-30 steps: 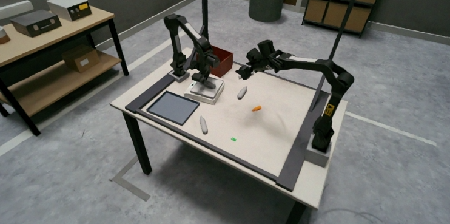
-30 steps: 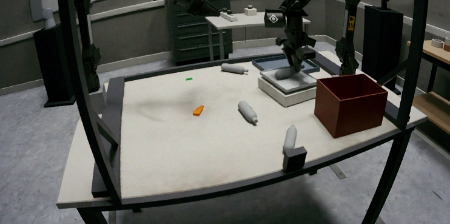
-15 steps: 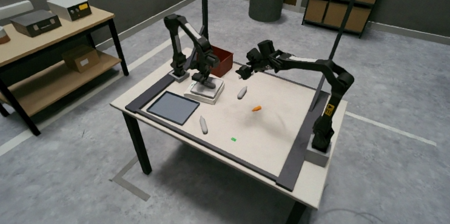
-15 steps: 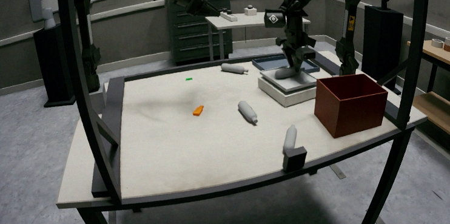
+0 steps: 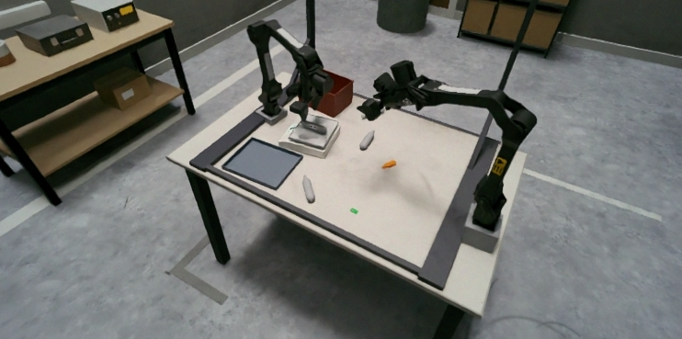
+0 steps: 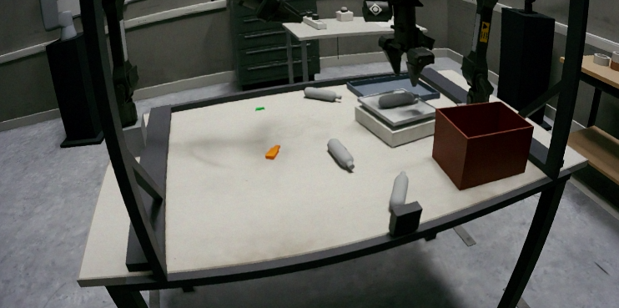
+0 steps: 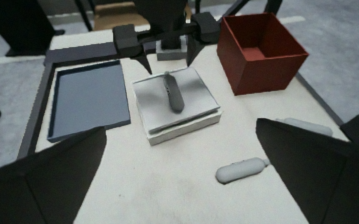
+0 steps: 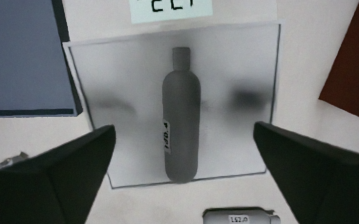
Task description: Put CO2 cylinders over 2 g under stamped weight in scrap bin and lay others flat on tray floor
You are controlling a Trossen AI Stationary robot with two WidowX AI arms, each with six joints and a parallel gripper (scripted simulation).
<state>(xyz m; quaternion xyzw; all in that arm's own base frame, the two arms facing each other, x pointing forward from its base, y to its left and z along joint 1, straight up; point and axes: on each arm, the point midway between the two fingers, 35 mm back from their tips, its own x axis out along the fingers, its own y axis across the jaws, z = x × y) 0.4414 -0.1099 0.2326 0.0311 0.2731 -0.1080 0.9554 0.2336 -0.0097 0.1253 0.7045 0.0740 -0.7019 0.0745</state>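
A grey CO2 cylinder [image 5: 312,127] lies flat on the scale [image 5: 310,138], with nothing holding it; it also shows in the right wrist view [image 8: 181,127] and the exterior view [image 6: 396,98]. My right gripper [image 6: 407,69] hangs open just above it. My left gripper [image 5: 368,111] is open and empty, high over the table's far side. Three more cylinders lie on the mat: one mid-table [image 5: 366,140], one near the front edge beside the tray [image 5: 308,188], and one near a small dark block [image 6: 398,189]. The blue tray [image 5: 262,163] is empty. The red scrap bin [image 5: 336,93] stands behind the scale.
A small orange piece [image 5: 389,163] and a small green piece [image 5: 355,210] lie on the mat. A dark block [image 6: 405,218] sits at the table edge near the bin. Dark frame posts rise around the table. The scale's display [image 8: 171,7] is cut off at the frame edge.
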